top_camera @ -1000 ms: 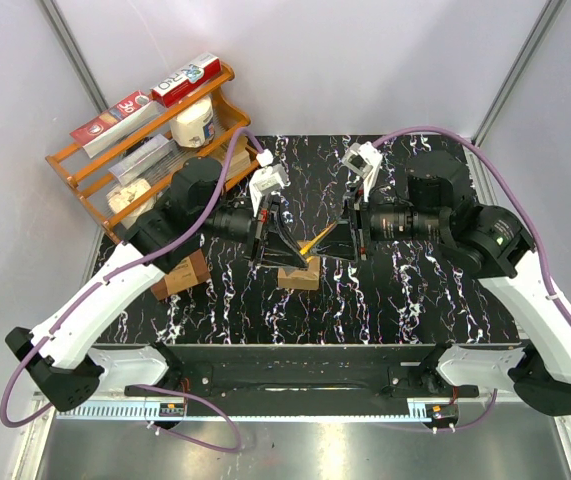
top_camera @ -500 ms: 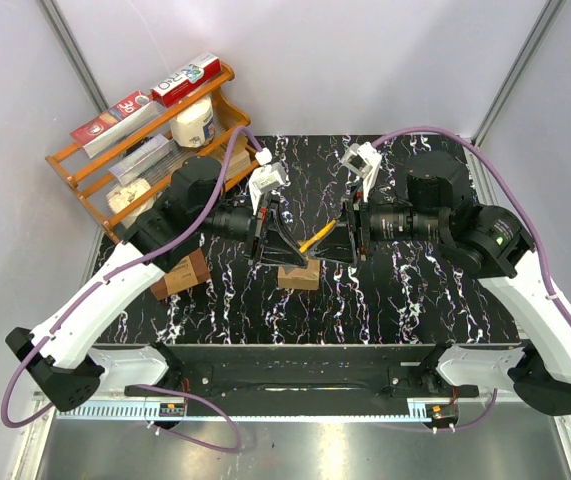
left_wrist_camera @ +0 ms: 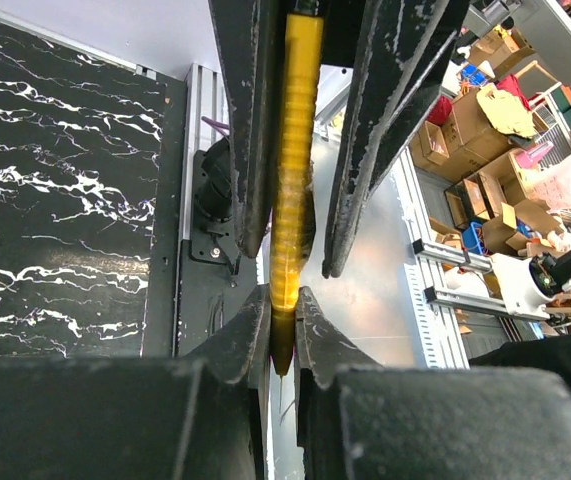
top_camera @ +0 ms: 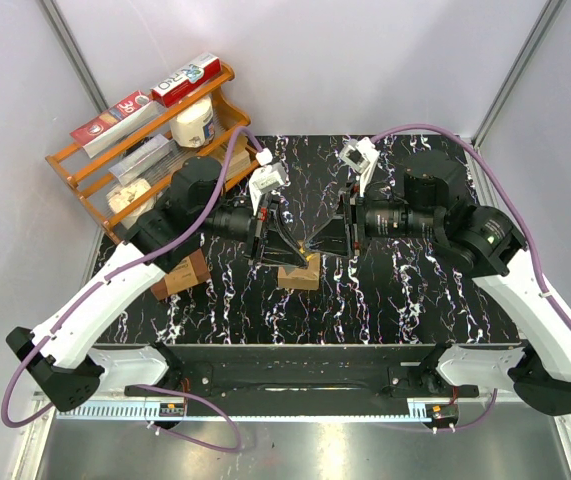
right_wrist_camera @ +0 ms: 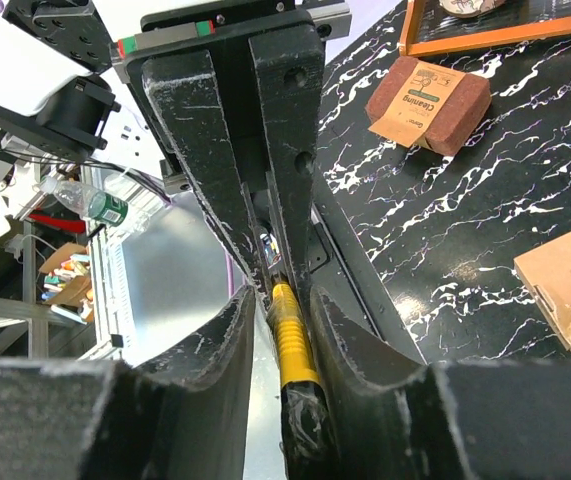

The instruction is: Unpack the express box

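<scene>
The express box (top_camera: 298, 279) is a small light-brown carton on the black marbled table, below both grippers; its corner shows in the right wrist view (right_wrist_camera: 568, 283). Above it the grippers meet tip to tip along a yellow-handled cutter (left_wrist_camera: 291, 170) with a black end (right_wrist_camera: 308, 420). My left gripper (left_wrist_camera: 283, 296) (top_camera: 293, 250) is shut on the cutter's pointed tip. My right gripper (right_wrist_camera: 283, 298) (top_camera: 317, 243) straddles the ribbed yellow handle. The handle lies against one finger, and a gap shows beside the other finger (right_wrist_camera: 227, 330).
A darker reddish-brown box with a printed label (top_camera: 181, 275) (right_wrist_camera: 429, 100) lies left of the express box. An orange wooden rack (top_camera: 145, 135) holding cartons and a tub stands at the back left. Grey walls close the table in.
My right gripper has slid left along the cutter toward the left gripper, covering most of the yellow handle. The left gripper and the box have stayed put.
</scene>
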Controlling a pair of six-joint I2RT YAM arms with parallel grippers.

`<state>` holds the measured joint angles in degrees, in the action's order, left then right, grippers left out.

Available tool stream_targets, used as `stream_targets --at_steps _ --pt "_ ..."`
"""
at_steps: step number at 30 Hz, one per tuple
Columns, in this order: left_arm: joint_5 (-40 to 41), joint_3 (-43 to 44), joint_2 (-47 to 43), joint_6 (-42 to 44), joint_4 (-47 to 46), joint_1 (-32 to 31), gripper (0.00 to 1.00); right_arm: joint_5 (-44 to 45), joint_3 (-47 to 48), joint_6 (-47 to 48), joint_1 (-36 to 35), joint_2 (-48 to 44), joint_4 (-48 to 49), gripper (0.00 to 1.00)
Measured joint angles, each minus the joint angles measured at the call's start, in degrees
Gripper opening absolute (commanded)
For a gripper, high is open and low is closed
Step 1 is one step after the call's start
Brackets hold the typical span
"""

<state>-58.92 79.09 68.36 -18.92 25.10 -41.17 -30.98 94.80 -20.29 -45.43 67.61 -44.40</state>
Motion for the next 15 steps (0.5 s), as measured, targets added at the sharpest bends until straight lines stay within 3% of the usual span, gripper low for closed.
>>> stream_targets --at_steps 7,12,13,15 --pt "0.39 0.0 0.0 0.42 0.7 0.04 0.0 -0.87 -0.35 -0.04 0.0 -0.11 0.44 0.5" --pt "0.52 0.0 0.0 1.22 1.51 0.04 0.0 -1.75 -0.33 0.96 0.0 -0.28 -0.02 0.44" --pt "0.52 0.0 0.0 1.38 1.62 0.04 0.0 -1.75 -0.33 1.18 0.0 -0.28 -0.28 0.36" --pt "0.39 0.0 0.0 1.6 1.84 0.04 0.0 -1.7 -0.33 1.88 0.0 -0.28 -0.79 0.31"
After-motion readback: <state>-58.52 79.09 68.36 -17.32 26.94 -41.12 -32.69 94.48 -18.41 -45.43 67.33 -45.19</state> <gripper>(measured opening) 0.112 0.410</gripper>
